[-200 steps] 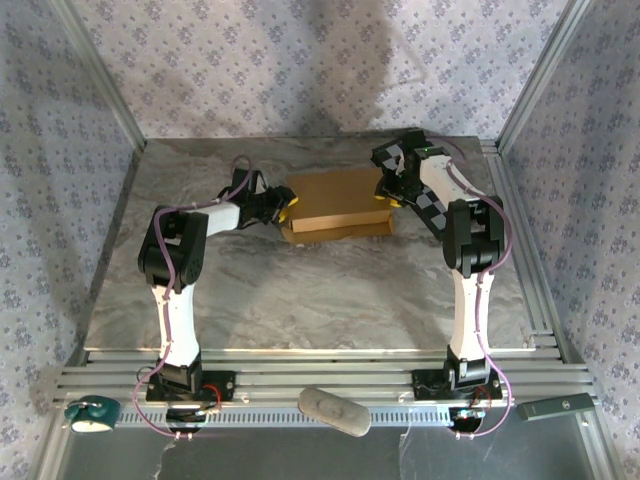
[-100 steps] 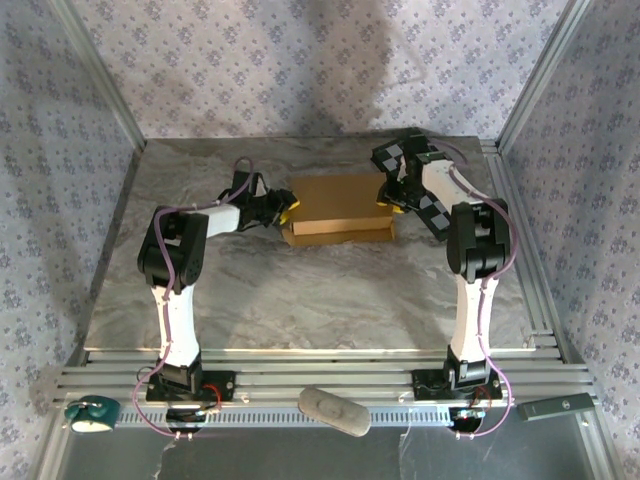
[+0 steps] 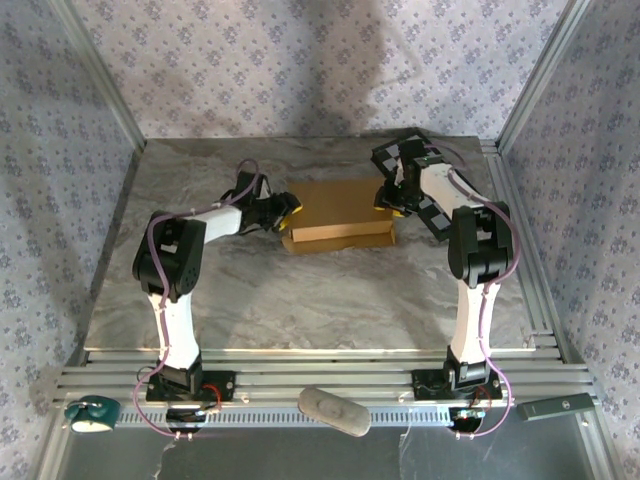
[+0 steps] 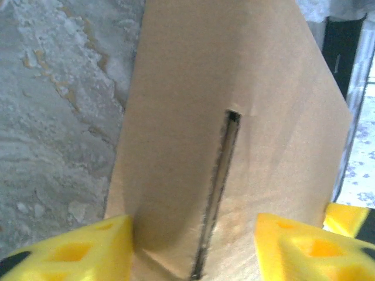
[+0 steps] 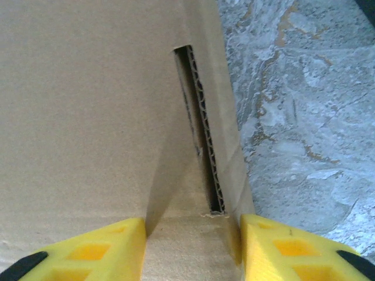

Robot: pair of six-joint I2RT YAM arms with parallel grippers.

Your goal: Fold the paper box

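The paper box (image 3: 340,210) is seen lying on the marbled tabletop (image 3: 300,290), folded into a shallow tan carton with its lid down. The left fingers (image 3: 288,207) are placed at the box's left end and the right fingers (image 3: 384,204) at its right end, so the box is flanked by both.

In the left wrist view, the yellow left fingers (image 4: 88,249) are held apart, and the box's cardboard (image 4: 234,70) with a narrow slit (image 4: 225,158) is seen in the gap between them; nothing is pinched.

In the right wrist view, the right fingers (image 5: 281,246) are likewise spread, astride the box's edge (image 5: 88,105), where a corrugated slit (image 5: 202,134) is exposed. Bare tabletop (image 5: 304,117) is visible just beside the box.
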